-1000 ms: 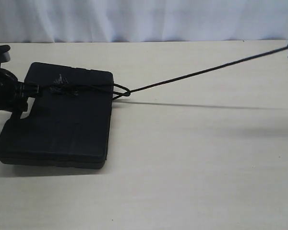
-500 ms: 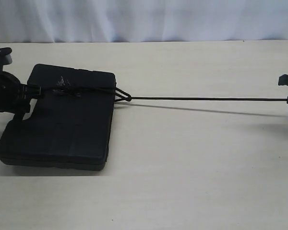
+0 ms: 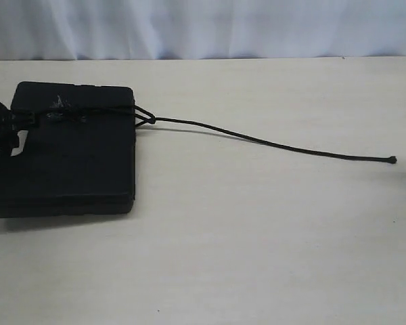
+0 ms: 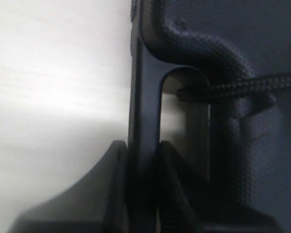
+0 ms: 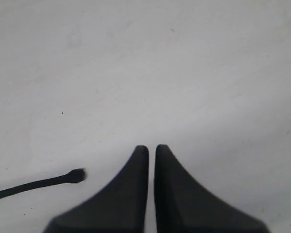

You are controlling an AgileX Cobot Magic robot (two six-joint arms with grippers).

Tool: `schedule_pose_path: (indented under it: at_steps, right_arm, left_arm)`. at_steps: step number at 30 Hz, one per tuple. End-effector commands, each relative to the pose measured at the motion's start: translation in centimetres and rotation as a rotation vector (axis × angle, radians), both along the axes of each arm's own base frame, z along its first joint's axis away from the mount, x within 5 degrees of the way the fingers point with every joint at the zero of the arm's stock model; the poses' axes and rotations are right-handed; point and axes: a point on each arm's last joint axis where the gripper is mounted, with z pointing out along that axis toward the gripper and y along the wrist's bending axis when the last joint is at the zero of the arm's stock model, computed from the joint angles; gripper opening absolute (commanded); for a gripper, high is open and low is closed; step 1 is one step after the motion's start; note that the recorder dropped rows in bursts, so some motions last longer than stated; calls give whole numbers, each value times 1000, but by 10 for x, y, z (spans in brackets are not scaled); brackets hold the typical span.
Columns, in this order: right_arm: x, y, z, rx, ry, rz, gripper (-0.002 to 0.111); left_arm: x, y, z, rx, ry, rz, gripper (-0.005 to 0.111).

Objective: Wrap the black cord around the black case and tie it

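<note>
While pinching handle of flat matte black plastic case (image 3: 74, 169) with left gripper (image 4: 143, 146), shows thin black braided cord (image 3: 257, 139) wrapped, knotted across it, tail slack on table (image 3: 257, 257); right gripper (image 5: 151, 149) pressed together, empty; likely next open right and reach for cord by knot.

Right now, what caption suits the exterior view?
Black cord tied around the black case, free end slack on the table; left gripper grips the case.

The setting reads as a robot test bench in a lab or studio. A pale wood-grain table (image 3: 271, 257) spreads under the left gripper (image 4: 141, 144) and the right gripper (image 5: 151, 149). Beyond them, along the table's far edge, a plain white curtain (image 3: 203, 27) hangs as a backdrop. The black case (image 3: 68, 156) at the left gripper and the black cord (image 3: 271, 143) trailing toward the right one lie like staged props.
</note>
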Motion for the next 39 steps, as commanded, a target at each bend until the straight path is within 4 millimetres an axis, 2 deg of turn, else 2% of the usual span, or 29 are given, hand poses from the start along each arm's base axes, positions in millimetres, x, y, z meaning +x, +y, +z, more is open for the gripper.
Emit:
schedule_pose_path:
  at_steps: [1,4,8,11,15,20,24,28,36,39]
  right_arm:
    - [5,10,6,0,-19,56,5]
    - [19,44,9,-22,-36,273,7]
    - [39,125,21,-16,-84,593,26]
    - [47,184,25,-40,-37,840,38]
    - [49,256,9,-76,41,1136,39]
    - [50,320,-11,-183,12,1395,39]
    - [49,348,-30,-275,26,1541,39]
    - [54,361,-45,-292,43,1572,39]
    - [63,365,-66,-284,49,1550,39]
    - [67,366,-71,-287,16,1516,31]
  left_arm:
    - [6,-1,8,4,-77,24,0]
    - [7,-5,8,29,-78,-31,0]
    - [9,-17,8,68,-78,-137,0]
    - [11,-28,8,94,-84,-213,0]
    - [12,-44,8,110,-84,-290,0]
    - [12,-52,8,109,-74,-323,0]
    - [11,-52,7,104,-63,-324,0]
    - [11,-52,7,104,-62,-324,0]
    - [11,-52,7,104,-62,-324,0]
    - [11,-52,7,104,-64,-324,0]
